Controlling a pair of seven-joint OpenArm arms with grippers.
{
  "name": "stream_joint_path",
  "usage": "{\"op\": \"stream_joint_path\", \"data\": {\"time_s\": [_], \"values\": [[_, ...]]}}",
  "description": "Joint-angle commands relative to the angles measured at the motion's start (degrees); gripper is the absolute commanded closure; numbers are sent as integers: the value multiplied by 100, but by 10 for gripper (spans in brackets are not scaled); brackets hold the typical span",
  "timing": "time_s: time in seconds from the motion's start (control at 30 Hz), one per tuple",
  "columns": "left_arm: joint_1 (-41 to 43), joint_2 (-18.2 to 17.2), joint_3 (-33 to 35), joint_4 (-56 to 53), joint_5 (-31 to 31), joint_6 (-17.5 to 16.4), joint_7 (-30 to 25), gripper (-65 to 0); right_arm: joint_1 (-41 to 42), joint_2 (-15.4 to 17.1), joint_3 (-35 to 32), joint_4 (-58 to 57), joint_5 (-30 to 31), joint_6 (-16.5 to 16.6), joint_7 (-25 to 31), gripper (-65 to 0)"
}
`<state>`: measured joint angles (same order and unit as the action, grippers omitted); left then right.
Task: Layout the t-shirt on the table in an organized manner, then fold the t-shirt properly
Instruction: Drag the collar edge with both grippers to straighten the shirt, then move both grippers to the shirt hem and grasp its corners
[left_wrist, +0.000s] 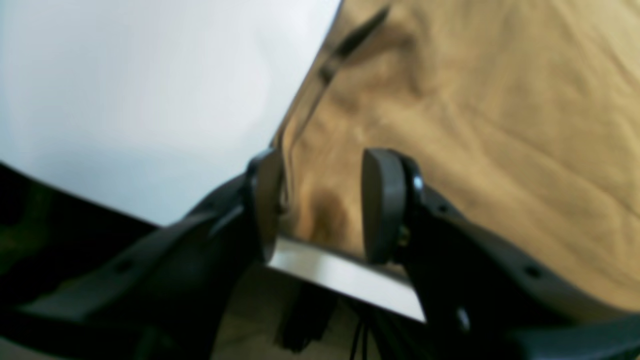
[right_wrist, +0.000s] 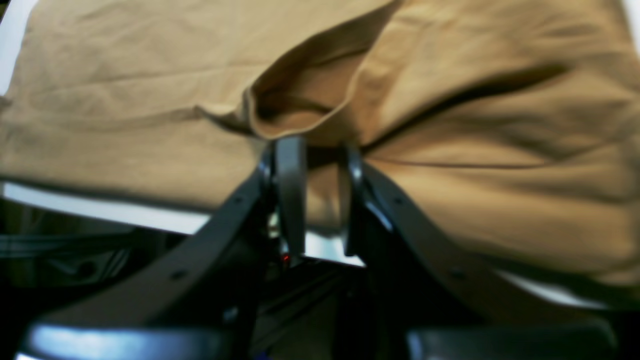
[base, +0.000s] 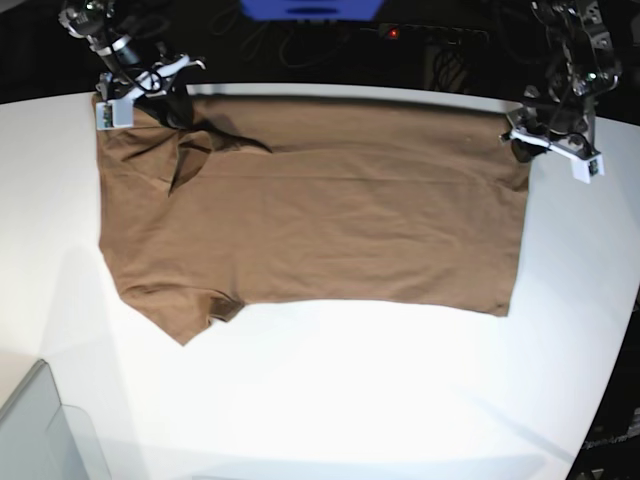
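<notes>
The white bench (base: 400, 400) takes up most of the base view, and the brown t-shirt (base: 330, 220) lies spread across its far half, running sideways along the far edge. The hem end is toward the left arm's side, and the sleeve and shoulder end toward the right arm's side. Most of the cloth is flat. One sleeve (base: 190, 315) sticks out on the near side, and a bunched fold (base: 200, 145) rumples the corner by the right arm — so the layout looks nearly done but not quite tidy there.

Each arm sits at a far corner, which suits pulling the shirt taut from both ends. The left claw (left_wrist: 320, 205) is at the hem corner, just past the bench edge. Its pads stand moderately apart with only air between them, so it grips nothing. The right claw (right_wrist: 320, 195) has its fingers much narrower, with a bunch of shirt fabric between them. The wrist picture is too blurred to show whether they actually pinch it — I cannot tell. The raised fold sits right above it.
</notes>
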<state>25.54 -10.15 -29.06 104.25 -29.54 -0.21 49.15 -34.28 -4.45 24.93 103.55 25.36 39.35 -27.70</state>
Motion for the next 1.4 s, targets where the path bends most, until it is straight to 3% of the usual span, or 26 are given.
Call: {"op": "stream_joint_path", "data": {"time_s": [0.0, 0.23, 0.5, 0.7, 0.87, 0.93, 1.03, 1.13, 1.23, 1.37], "values": [[0, -44, -26, 147, -31, -10, -57, -263, 4, 45, -27, 15, 96, 65, 155, -86], [0, -44, -26, 217, -31, -10, -57, -263, 285, 177, -194, -399, 96, 65, 164, -88], [-27, -44, -26, 226, -31, -10, -49, -263, 1604, 748, -959, -1084, 96, 65, 155, -88], [-79, -62, -26, 384, -31, -10, -49, -263, 2044, 1021, -1310, -662, 96, 65, 146, -89], [-422, -62, -26, 472, -31, -10, -49, -263, 2527, 1144, -1302, -742, 96, 65, 146, -90], [-695, -62, -26, 472, -31, -10, -49, -263, 2808, 1355, -1302, -970, -35, 65, 146, -90], [-1275, -114, -17, 393, -22, -10, -49, -263, 3292, 1495, -1319, -1454, -545, 65, -91, -130], [-1864, -150, -8, 164, 31, -10, -40, -277, 3872, 1557, -1302, -1911, -1011, 65, -443, -229], [-2347, -194, 27, -214, 40, -10, -40, -348, 4338, 1583, -1302, -2315, -1398, 65, -504, -312], [-2954, -528, 343, -1163, -13, -10, -93, -450, 5024, 1583, -1302, -3098, -1741, 65, -162, -313]]}}
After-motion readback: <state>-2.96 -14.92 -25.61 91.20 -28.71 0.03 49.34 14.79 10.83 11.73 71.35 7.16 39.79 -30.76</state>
